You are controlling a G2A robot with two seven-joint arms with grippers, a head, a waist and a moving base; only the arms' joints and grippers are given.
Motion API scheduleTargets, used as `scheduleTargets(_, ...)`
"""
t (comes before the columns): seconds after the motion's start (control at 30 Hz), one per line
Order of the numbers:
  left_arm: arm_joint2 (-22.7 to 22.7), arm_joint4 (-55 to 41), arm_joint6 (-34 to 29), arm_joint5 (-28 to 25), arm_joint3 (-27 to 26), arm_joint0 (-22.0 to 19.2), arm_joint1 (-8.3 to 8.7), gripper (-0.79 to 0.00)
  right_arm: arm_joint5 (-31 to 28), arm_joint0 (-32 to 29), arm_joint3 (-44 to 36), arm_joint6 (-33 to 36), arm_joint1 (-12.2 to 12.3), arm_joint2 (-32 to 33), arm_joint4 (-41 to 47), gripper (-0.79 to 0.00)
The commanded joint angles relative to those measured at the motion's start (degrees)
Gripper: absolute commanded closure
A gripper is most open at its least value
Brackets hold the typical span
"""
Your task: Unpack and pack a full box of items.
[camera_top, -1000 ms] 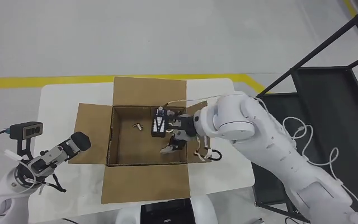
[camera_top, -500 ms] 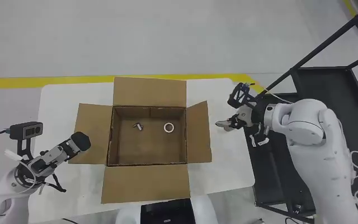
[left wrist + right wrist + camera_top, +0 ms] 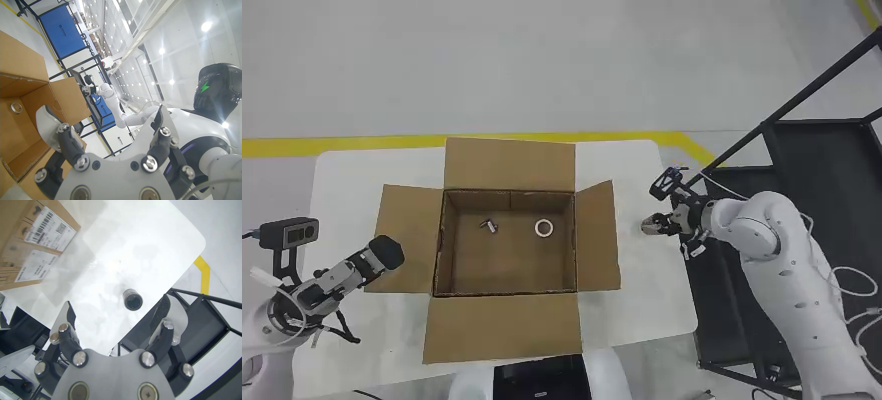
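Right of the box (image 3: 507, 268): right gripper (image 3: 117, 303) spread wide over cylinder (image 3: 133, 300), likely set out as unpacked. Lower left: left gripper (image 3: 102, 110) wide, empty, parked clear. Ring (image 3: 543, 228) inside the box.

Open cardboard box (image 3: 508, 268), small ring (image 3: 543, 228) on its floor

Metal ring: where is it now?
Top view: the metal ring lies on the floor of the open cardboard box near its far wall, right of a small loose part.
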Motion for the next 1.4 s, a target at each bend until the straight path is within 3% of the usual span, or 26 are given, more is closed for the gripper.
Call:
scheduleTargets(0.0,0.00,0.00,0.00,0.00,0.00,0.00,0.00,-0.785,0.12,1.50,3.42,-0.53,-0.22,-2.09,0.13,-0.785)
scheduleTargets(0.53,0.00,0.00,0.00,0.00,0.00,0.00,0.00,-0.785,1.87,12.82,24.57,-4.41,-2.27,-13.01,2.08,-0.785)
scheduleTargets(0.97,0.00,0.00,0.00,0.00,0.00,0.00,0.00,-0.785,1.55,11.35,21.94,-4.04,-1.12,-9.92,2.26,-0.785)
scheduleTargets(1.37,0.00,0.00,0.00,0.00,0.00,0.00,0.00,-0.785,2.82,13.87,27.00,-3.46,-2.14,-15.52,2.51,-0.785)
